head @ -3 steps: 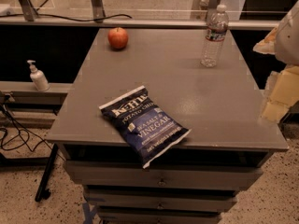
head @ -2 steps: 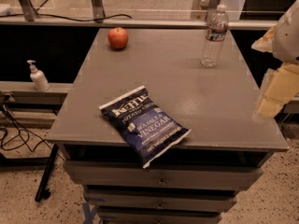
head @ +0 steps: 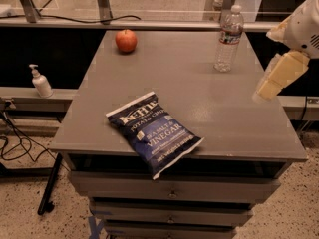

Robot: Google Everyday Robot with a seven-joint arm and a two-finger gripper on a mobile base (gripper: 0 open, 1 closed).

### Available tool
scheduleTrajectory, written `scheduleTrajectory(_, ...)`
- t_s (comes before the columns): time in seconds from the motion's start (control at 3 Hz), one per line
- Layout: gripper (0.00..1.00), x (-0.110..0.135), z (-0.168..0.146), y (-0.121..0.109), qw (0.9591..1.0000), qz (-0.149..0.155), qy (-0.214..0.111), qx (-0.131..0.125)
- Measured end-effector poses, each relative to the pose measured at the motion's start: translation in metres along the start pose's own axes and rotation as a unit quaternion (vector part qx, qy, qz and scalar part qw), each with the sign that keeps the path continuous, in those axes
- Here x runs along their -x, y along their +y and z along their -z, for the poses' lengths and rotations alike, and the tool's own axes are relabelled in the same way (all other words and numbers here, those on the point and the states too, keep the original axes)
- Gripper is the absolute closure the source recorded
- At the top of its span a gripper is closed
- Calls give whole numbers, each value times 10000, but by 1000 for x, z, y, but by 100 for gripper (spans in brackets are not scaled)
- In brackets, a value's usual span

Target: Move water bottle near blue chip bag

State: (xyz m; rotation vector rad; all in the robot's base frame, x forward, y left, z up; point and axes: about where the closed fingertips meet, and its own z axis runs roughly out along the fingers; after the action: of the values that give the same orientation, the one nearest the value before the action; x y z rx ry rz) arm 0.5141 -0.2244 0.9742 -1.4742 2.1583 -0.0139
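We are only reaching: our claw [head: 279,76], wide open, hangs beside the right edge of the tabletop [head: 194,83] and must next grasp the water bottle [head: 229,40] standing near the far right corner, well apart from the blue chip bag [head: 154,133] at the near edge.

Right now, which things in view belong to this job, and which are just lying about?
Job: water bottle, upright at the back right of the table; blue Kettle chip bag, front edge; tool, hovering by the right side.
Lying about: red apple; white pump dispenser, left ledge.
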Motion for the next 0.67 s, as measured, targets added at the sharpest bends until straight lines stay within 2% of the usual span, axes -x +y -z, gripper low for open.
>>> scheduleTrajectory(0.33, 0, -11, -22, -36, 9977, -479, -474, -87)
scheduleTrajectory(0.67, 0, -26, -44, -59, 9910, -1006, -874, -148)
